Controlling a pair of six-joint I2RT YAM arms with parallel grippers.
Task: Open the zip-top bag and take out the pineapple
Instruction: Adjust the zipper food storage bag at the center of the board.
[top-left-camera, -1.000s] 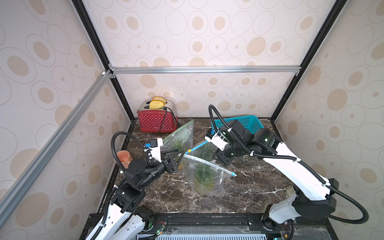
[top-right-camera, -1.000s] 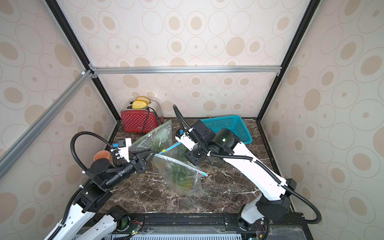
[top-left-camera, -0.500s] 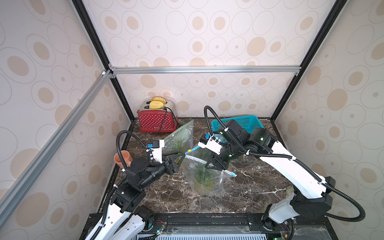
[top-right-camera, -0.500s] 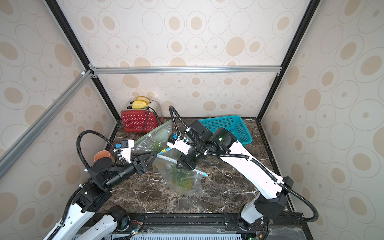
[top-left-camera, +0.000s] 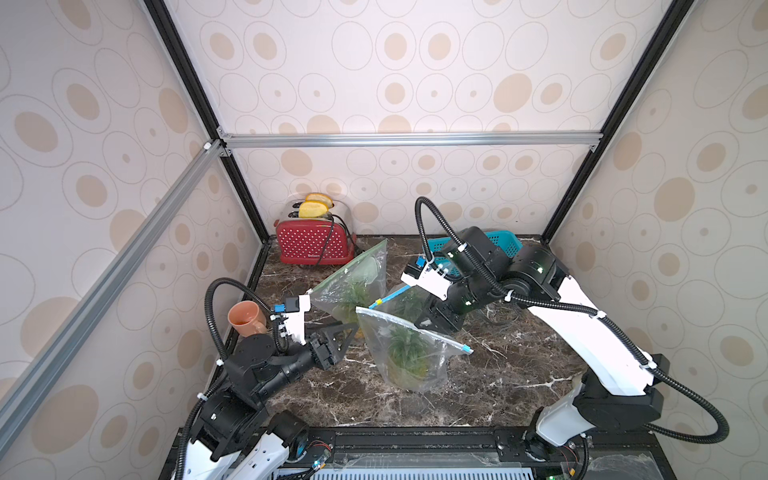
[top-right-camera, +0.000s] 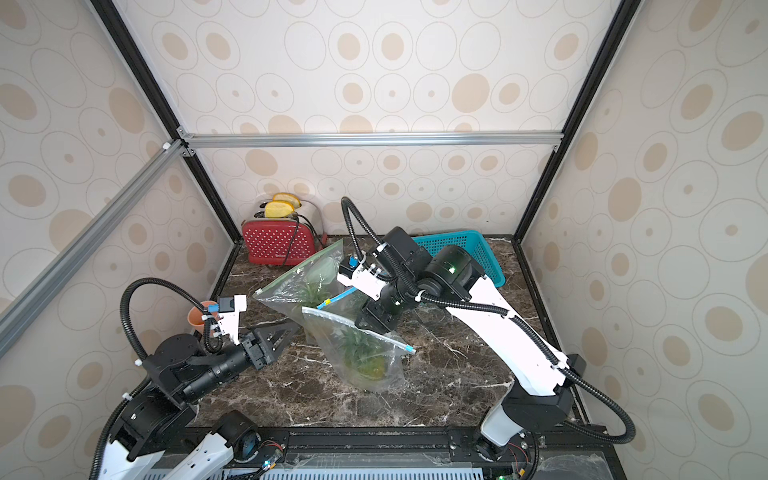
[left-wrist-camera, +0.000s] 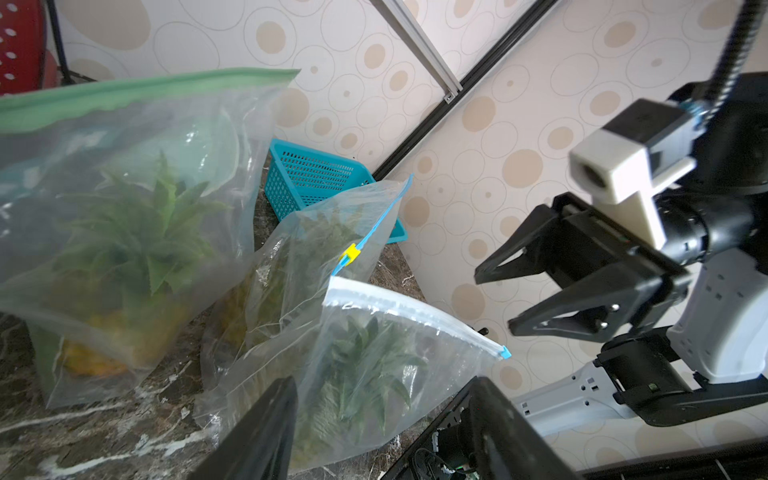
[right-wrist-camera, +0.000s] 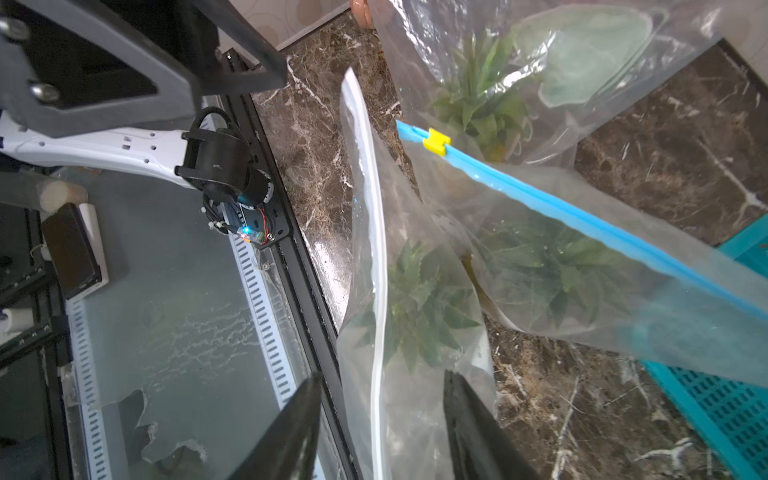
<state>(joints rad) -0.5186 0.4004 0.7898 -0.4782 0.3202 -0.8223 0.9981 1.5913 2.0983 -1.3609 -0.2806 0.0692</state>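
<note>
Pineapple (top-left-camera: 405, 353) sits in the front bag (top-left-camera: 434, 368) on the table (top-left-camera: 511, 374), between my left gripper (left-wrist-camera: 382, 386) and right gripper (right-wrist-camera: 382, 376), both open and empty. I should pinch the bag's top sides softly, then pull apart.

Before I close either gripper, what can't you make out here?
- white-strip bag: seal open or shut; too small in both top views, edge-on in the right wrist view.
- left gripper: whether its fingers touch that bag; film overlaps them, left wrist view.
- blue-zipper bag: its pineapple mostly hidden by creased film, left wrist view.
- orange mug: half hidden behind the left wrist camera in a top view.
</note>
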